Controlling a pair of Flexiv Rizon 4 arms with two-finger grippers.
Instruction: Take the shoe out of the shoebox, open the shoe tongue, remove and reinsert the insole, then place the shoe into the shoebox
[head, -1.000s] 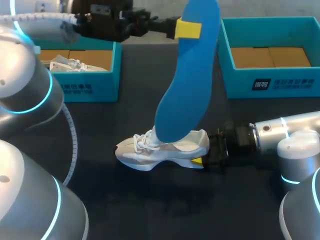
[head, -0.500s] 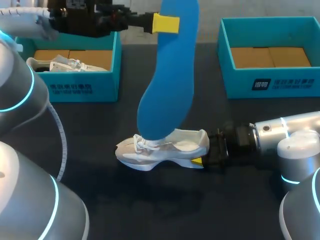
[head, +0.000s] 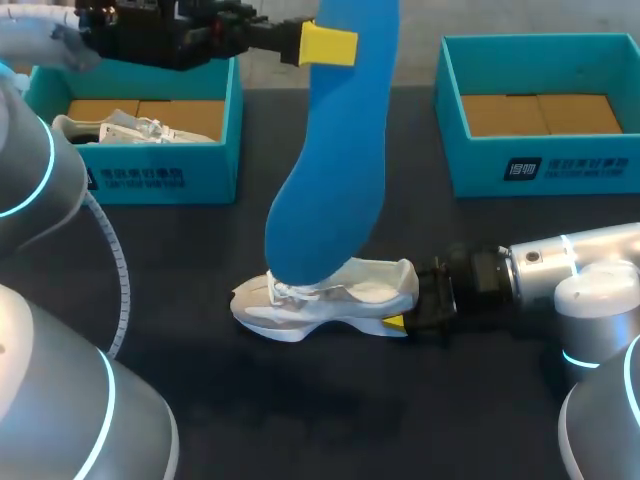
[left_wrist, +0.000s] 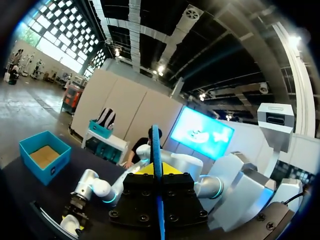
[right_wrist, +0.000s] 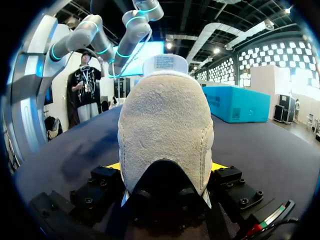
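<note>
Shoe (head: 372, 292) heel clamped in right gripper (right_wrist: 165, 167) — plain from its wrist view; left gripper (head: 329, 45) pinches insole (head: 335, 170).

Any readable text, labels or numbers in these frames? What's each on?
None legible.
White print on left shoebox front: too blurred to read.
White print on right shoebox front: too blurred to read.
heel tag on shoe: too small to read.
</note>
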